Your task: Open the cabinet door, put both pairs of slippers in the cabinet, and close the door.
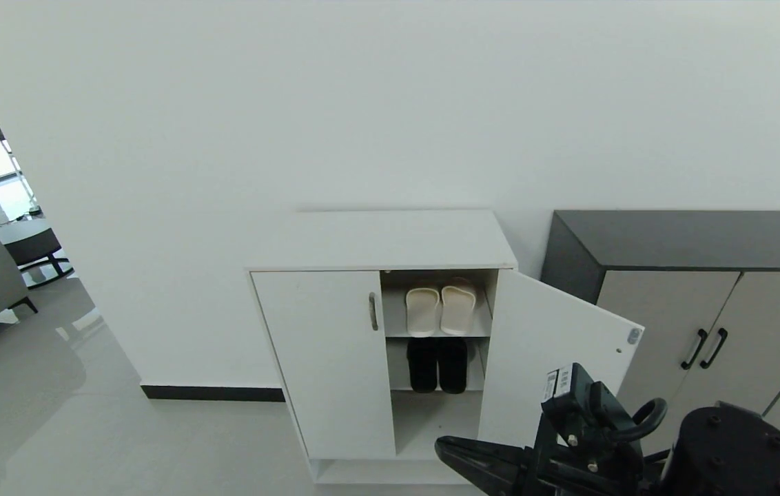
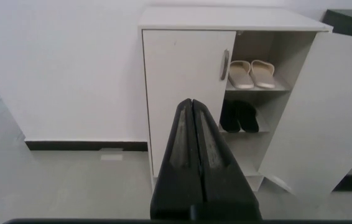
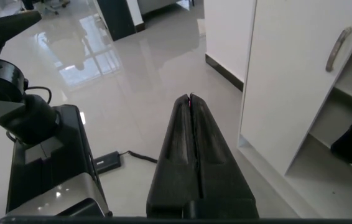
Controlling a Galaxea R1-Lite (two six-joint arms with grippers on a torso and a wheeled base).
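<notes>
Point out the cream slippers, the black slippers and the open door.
cream slippers (image 1: 458, 308): head view, right slipper's upper
black slippers (image 1: 422, 365): head view, left slipper's upper
open door (image 1: 541, 344): head view, middle of its panel

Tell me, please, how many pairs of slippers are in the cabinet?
2: the cream pair on the upper shelf and the black pair on the shelf below it; the shut left door may hide others.

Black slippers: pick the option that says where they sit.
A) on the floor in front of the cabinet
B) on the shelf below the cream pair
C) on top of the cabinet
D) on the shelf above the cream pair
B: past the open door of the cabinet, the black slippers lie on the shelf directly under the cream slippers.
</notes>
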